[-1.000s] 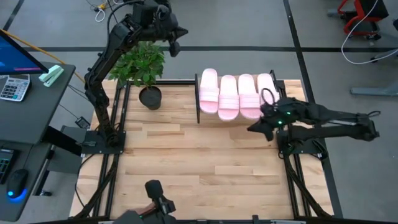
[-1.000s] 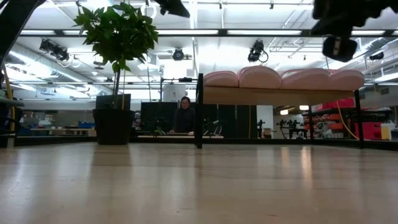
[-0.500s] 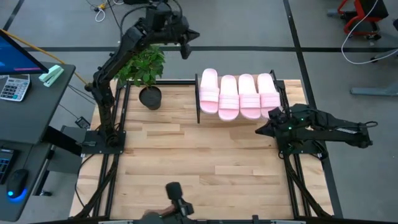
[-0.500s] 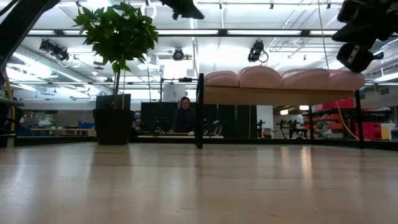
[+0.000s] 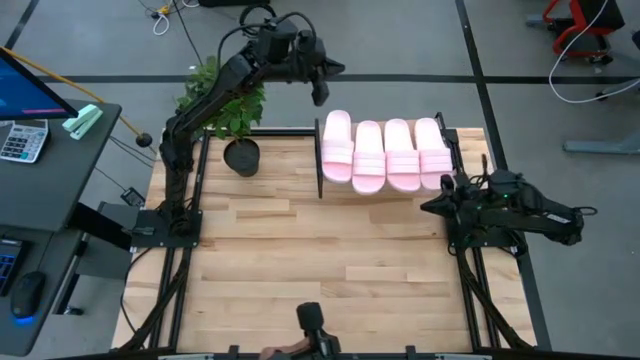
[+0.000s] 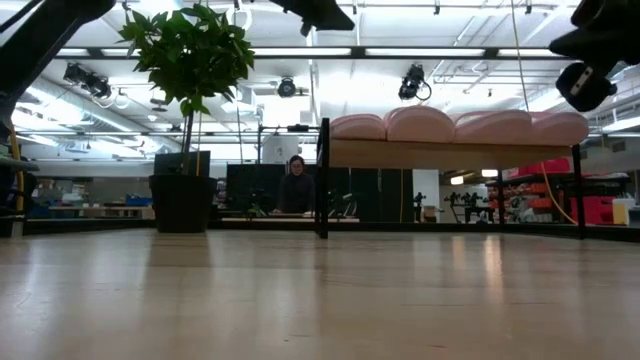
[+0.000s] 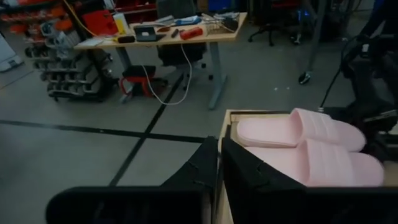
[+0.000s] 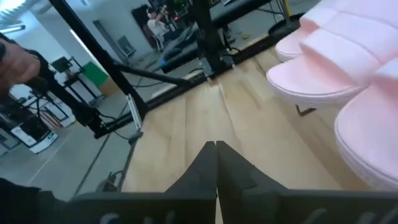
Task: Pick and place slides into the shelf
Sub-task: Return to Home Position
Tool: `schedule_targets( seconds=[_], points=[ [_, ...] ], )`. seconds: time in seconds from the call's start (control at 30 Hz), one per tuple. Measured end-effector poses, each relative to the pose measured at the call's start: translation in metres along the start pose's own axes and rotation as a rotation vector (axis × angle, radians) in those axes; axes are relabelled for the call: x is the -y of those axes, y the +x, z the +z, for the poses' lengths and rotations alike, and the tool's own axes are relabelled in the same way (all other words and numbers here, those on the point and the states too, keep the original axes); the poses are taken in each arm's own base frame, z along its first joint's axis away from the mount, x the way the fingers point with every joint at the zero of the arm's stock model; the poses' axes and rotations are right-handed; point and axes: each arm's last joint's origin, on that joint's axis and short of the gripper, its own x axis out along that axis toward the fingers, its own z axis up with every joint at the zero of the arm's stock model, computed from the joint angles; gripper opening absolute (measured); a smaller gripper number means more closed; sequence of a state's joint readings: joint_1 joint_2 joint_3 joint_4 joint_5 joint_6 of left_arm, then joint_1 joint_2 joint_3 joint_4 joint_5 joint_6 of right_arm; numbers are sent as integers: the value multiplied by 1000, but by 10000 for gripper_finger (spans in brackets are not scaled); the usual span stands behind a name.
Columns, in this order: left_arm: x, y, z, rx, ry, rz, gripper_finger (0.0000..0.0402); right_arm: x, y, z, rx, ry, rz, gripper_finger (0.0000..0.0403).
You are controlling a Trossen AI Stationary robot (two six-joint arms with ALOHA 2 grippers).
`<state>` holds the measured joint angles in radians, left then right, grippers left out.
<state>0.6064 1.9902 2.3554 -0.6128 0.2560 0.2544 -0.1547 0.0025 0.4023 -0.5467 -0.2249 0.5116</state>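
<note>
- The four pale pink slides (image 5: pixel 385 155) lay side by side on top of the shelf (image 6: pixel 450 153), each touching the one beside it.
- The shelf stood at the far edge of the table (image 5: pixel 300 260), toward its right side, with a potted plant (image 5: pixel 228 105) near its left end.
- The left tool (image 5: pixel 322 88) hung high, just beyond the shelf's far left corner. Its fingers (image 7: pixel 249 177) were drawn narrow, with nothing between them.
- The right tool (image 5: pixel 430 207) hovered by the shelf's right end, on the near side, clear of the slides. Its fingers (image 8: pixel 233 165) were pressed together and empty.
- A person (image 6: pixel 296 187) sat far off in the room behind the table.
</note>
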Motion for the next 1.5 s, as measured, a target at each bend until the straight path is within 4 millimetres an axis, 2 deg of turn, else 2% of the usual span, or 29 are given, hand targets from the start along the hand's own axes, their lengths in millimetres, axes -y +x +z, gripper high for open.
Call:
schedule_targets(
  seconds=[0.13, 0.27, 0.4, 0.63, 0.83, 1.07, 1.23, 1.5],
  points=[
    [-1, 0, 1, 10, -7, 4, 23, 1, 3, -1, 19, -40, 3, 0],
    [-1, 0, 2, 21, -32, 8, 13, 8, 16, -5, 118, -91, 19, 0],
    [-1, 0, 2, 20, -52, 6, 9, 20, 34, -18, 202, -55, 74, 0],
    [-1, 0, 2, 20, -63, 7, 15, 30, 45, -32, 288, -22, 165, 0],
    [-1, 0, 2, 19, -83, 5, 17, 33, 48, -38, 257, -27, 204, 0],
    [-1, 0, 1, 14, -85, 6, 6, 27, 44, -32, 259, -62, 249, 0],
    [-1, 0, 1, 12, -85, 19, 16, 24, 43, -31, 222, -42, 320, 0],
    [-2, 0, 1, 11, -110, 28, 13, 23, 43, -30, 247, -94, 311, 0]
  ],
)
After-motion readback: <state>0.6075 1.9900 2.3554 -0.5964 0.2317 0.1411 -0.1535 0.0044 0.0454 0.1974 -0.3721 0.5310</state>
